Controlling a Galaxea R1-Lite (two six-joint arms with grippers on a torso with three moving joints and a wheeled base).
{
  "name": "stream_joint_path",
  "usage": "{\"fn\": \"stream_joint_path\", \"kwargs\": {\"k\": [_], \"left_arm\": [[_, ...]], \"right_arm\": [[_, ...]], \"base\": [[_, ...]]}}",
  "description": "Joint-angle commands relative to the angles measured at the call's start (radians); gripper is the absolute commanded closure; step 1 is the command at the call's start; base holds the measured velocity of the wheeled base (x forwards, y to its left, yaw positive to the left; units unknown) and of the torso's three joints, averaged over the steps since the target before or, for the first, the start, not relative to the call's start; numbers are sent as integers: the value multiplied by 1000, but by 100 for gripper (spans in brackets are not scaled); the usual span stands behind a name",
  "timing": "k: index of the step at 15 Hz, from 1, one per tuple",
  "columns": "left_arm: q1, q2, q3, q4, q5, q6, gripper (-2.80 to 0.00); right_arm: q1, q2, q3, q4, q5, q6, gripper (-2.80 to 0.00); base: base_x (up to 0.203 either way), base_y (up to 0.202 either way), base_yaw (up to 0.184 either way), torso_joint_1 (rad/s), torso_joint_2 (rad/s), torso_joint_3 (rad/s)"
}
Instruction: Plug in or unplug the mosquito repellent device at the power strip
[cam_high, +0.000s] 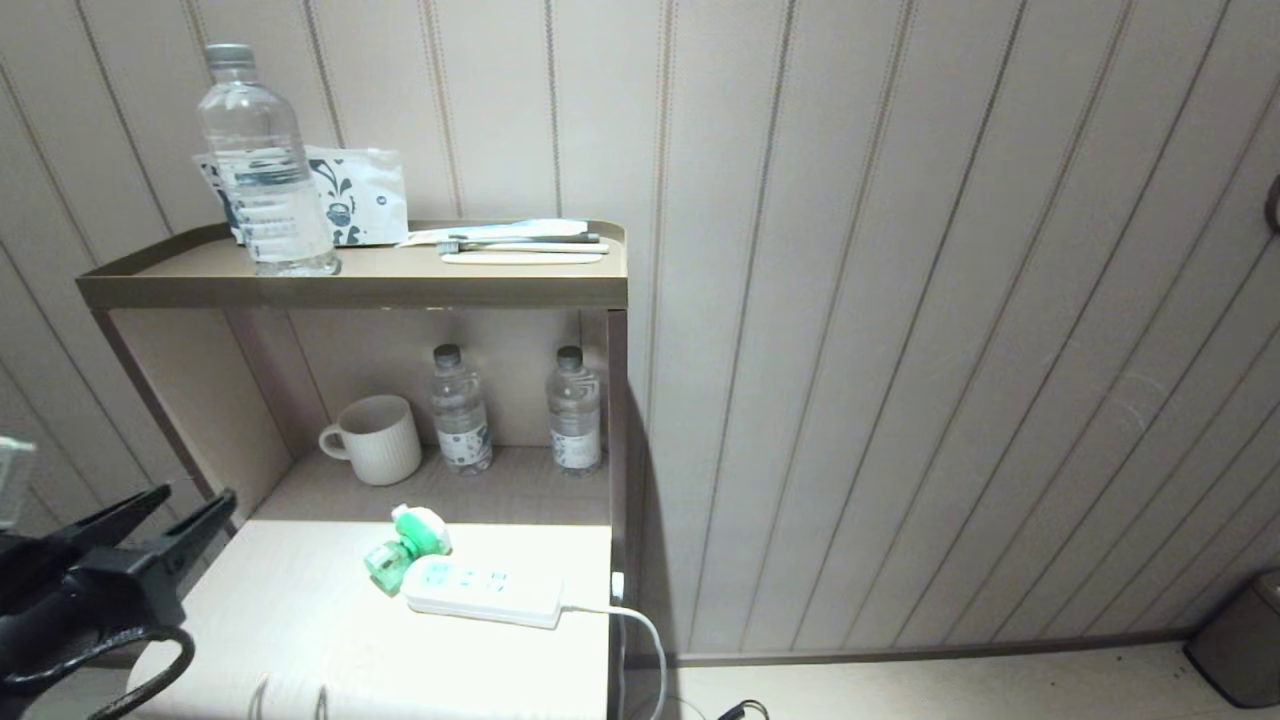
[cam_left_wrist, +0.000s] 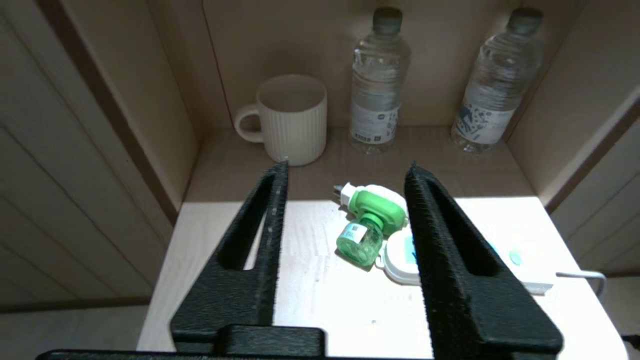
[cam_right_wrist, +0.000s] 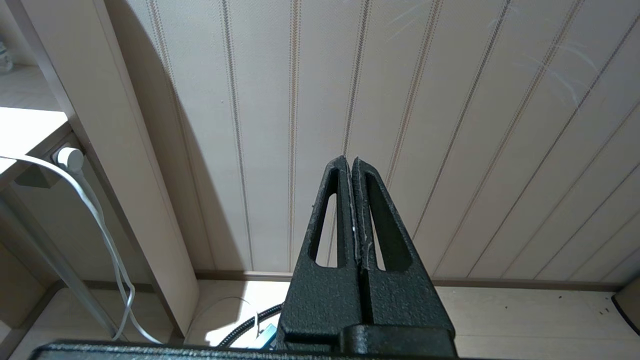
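The mosquito repellent device (cam_high: 408, 545) (cam_left_wrist: 372, 217) lies on its side on the white lower surface, its plug prongs pointing toward the shelf back, unplugged. Its green bottle rests against the end of the white power strip (cam_high: 485, 590) (cam_left_wrist: 400, 255), which lies flat with its cord running off the right edge. My left gripper (cam_high: 195, 505) (cam_left_wrist: 347, 170) hovers to the left of the device, apart from it, jaws open with nothing between them. My right gripper (cam_right_wrist: 350, 160) is shut and empty, parked facing the panelled wall.
A ribbed cream mug (cam_high: 378, 438) (cam_left_wrist: 292, 117) and two small water bottles (cam_high: 461, 410) (cam_high: 575, 410) stand at the shelf back. On the top shelf (cam_high: 150, 290) are a large bottle (cam_high: 262, 165), a printed pack and toothbrush packets. A grey bin (cam_high: 1245, 640) sits on the floor at right.
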Motion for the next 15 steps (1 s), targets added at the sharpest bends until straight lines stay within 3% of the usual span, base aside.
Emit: {"fn": "stream_joint_path", "kwargs": {"k": [1,4,7,10,12,15], "left_arm": [[0,-314,-38,258,1,6,0],[-1,-599,-60,541,-1,15,0],[-1,-795,-17,701,1,19,0],[6,-813,121,664,4,19,0],[52,-824,127,651,-5,20,0],[94,-1010,125,722,-72,34,0]], "right_arm": [[0,0,0,0,0,-2,0],[0,0,0,0,0,0,0],[0,0,0,0,0,-1,0],[0,0,0,0,0,-1,0],[0,0,0,0,0,-2,0],[0,0,0,0,0,0,0]], "base": [[0,0,0,0,0,0],[0,0,0,0,0,0],[0,0,0,0,0,0],[0,0,0,0,0,0],[0,0,0,0,0,0],[0,0,0,0,0,0]]}}
